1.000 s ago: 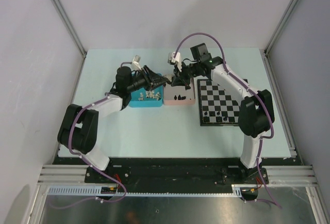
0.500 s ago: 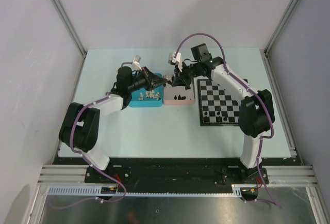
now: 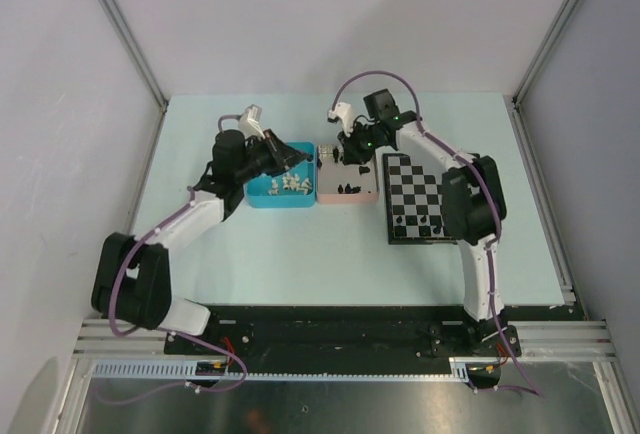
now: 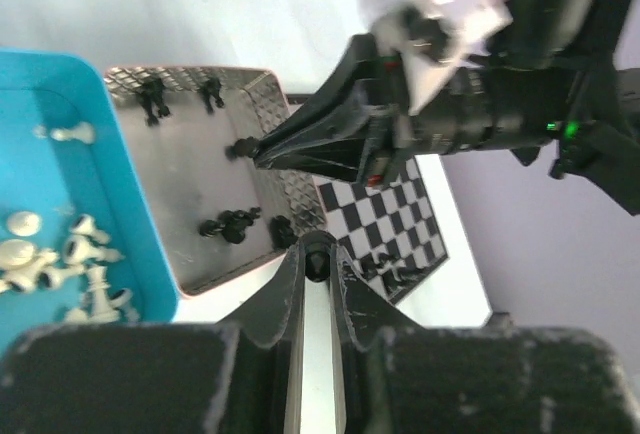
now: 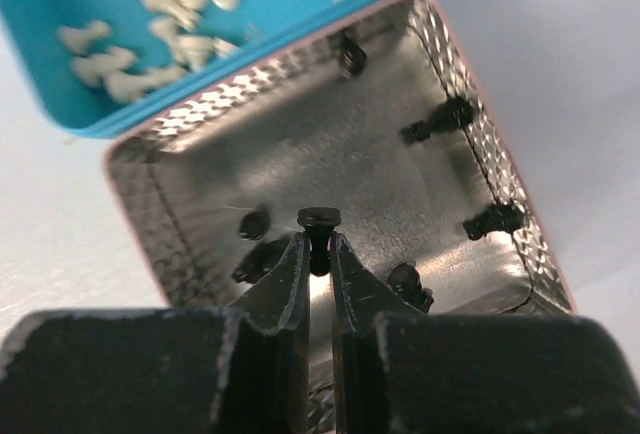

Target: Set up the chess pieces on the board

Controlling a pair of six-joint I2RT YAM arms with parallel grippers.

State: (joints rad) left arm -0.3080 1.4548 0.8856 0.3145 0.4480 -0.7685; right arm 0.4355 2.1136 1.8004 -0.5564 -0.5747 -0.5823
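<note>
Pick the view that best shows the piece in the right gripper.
Right wrist: the black piece sits close up, pinched in the right gripper above the pink tray. Left wrist shows it small, side-on at that gripper's tip. Top external: too tiny to make out.

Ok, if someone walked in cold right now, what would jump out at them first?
Both claws are apart above the two trays at the middle of the table: the right claw pinches a black piece over the pink tray, and the left claw seems shut on a dark piece too. The blue tray beside it holds white pieces; to their right, the board carries just a few black pieces on its near rows.
</note>
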